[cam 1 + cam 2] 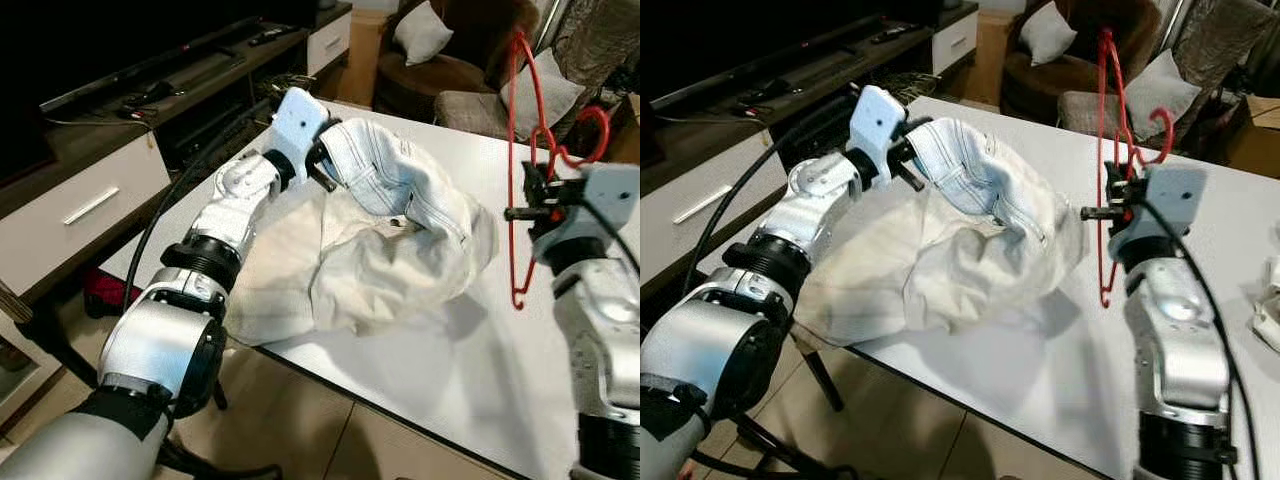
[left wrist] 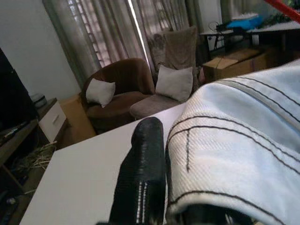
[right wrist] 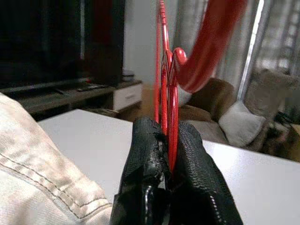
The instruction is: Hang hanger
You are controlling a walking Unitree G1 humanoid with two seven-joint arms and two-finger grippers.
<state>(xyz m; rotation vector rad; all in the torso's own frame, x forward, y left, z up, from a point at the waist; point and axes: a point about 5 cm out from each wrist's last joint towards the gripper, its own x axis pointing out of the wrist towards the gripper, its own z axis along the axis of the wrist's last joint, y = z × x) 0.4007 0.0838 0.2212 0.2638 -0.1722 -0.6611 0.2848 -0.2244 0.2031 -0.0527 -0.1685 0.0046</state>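
Two grippers are both occupied over the white desk. The right gripper is clamped on a red hanger, its black fingers pressed tight on the thin wire near the neck, as the right wrist view shows. The hanger stands on end above the desk's right side, its long axis nearly vertical, hook curling off beside the gripper and the far tip hanging down just above the desk top. The left gripper is pinched on a raised fold of the pale garment, apparently light denim with dark stitched seams, lifting what looks like its waistband edge off the heap; one black finger lies against the cloth in the left wrist view. The rest of the garment lies crumpled near the desk's left edge and middle. What matters for the coming move is that the hanger lies to the right of the lifted cloth, close beside it with only a narrow gap between, and it is edge-on and upright rather than level with the opening. By my judgement, the right arm must tip the hanger toward the left gripper and bring one end into the held-up opening, while the left keeps that edge raised.
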